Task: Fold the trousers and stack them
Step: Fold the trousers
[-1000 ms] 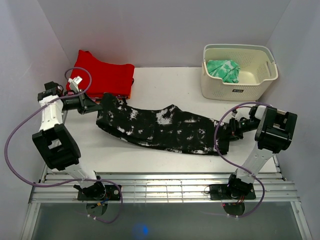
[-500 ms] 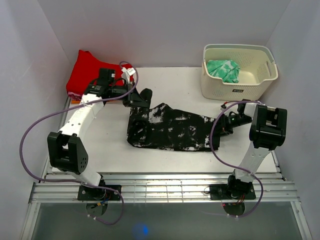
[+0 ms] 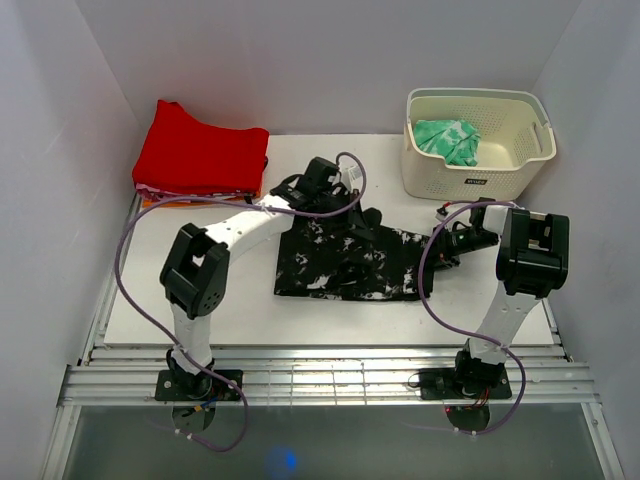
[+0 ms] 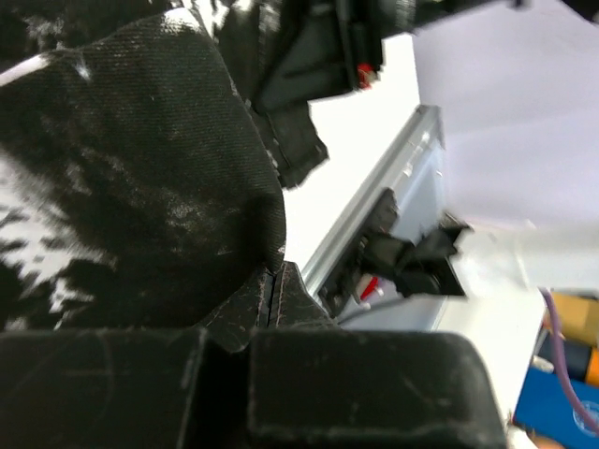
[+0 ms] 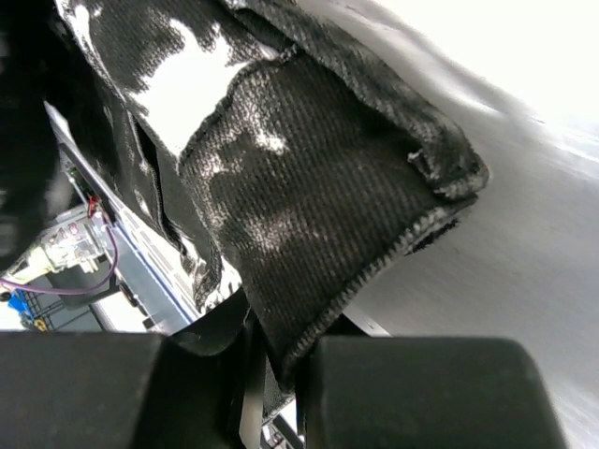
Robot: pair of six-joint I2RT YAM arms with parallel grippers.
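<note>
- Since half a second ago, the left jaws have carried their end of the trousers (image 3: 345,262) rightward across the bench (image 3: 229,321), doubling the cloth over itself.
- Left jaws are pressed together, pinching a fold of the black-and-white fabric.
- Right jaws pinch the hem at the trousers' right end.
- The trousers lie mid-bench, between a red garment (image 3: 200,155) and a basket (image 3: 478,182) holding green cloth (image 3: 447,138).
</note>
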